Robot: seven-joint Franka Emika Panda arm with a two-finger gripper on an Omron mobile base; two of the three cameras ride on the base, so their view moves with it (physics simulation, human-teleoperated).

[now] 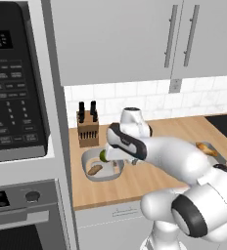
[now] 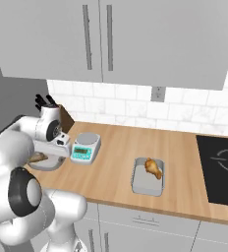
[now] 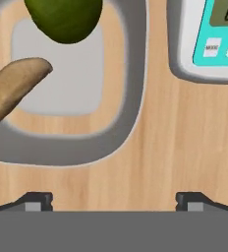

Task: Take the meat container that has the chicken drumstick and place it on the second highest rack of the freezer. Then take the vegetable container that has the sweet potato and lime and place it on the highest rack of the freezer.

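Note:
The vegetable container (image 1: 85, 160) is a grey rounded tray on the counter's left part, holding a brown sweet potato (image 3: 13, 91) and a green lime (image 3: 64, 17). My gripper (image 3: 113, 201) hangs open over bare wood just outside the tray's rim (image 3: 133, 118), between the tray and a kitchen scale, with nothing between its fingers. The meat container (image 2: 144, 186), a grey rectangular tray with a chicken drumstick (image 2: 154, 168), sits further right near the counter's front edge; it also appears as the tray (image 1: 221, 157) behind my arm. The freezer is out of view.
A white and teal scale (image 2: 85, 146) stands right beside the vegetable container. A knife block (image 1: 88, 128) is against the tiled wall behind it. A microwave and oven column (image 1: 17, 122) borders the counter on the left, a black cooktop (image 2: 221, 167) on the right. Cabinets hang overhead.

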